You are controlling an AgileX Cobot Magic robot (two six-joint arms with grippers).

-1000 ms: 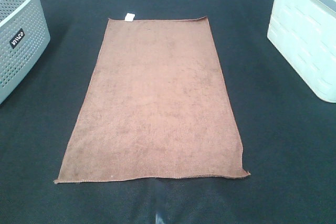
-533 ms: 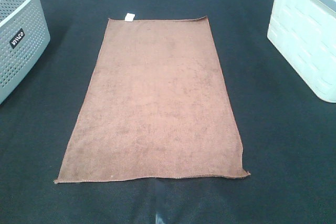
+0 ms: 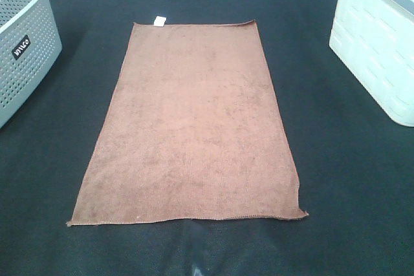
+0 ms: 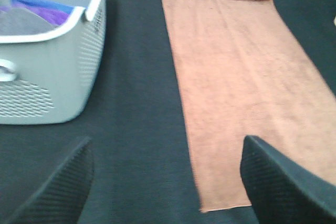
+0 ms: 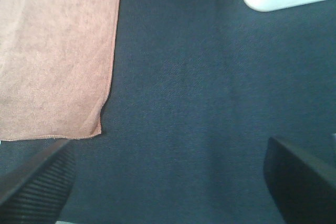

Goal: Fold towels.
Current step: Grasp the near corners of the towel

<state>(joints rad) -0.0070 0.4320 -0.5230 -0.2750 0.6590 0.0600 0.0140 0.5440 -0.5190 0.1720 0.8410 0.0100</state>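
One brown towel point(image 3: 191, 127) lies fully spread and flat on the dark table cover point(image 3: 336, 179), between the grey perforated basket point(image 3: 26, 50) and the white bin point(image 3: 378, 43), touching neither; its white tag point(image 3: 160, 20) sits on the far short edge. No fold is made yet; the step in hand is judged to be the approach for the first fold. The left gripper point(image 4: 168, 182) hangs above the cover with jaws spread wide and nothing held, the towel's near left corner point(image 4: 202, 208) just beside it; the right gripper point(image 5: 168, 182) is likewise spread and empty, near the near right corner point(image 5: 100, 129). The next move calls for each gripper to descend on its corner, pinch the hem only, then carry the near edge to the far edge; keep both lifts level. Compared with the earlier frames, no difference is visible; the towel and both containers are unmoved.
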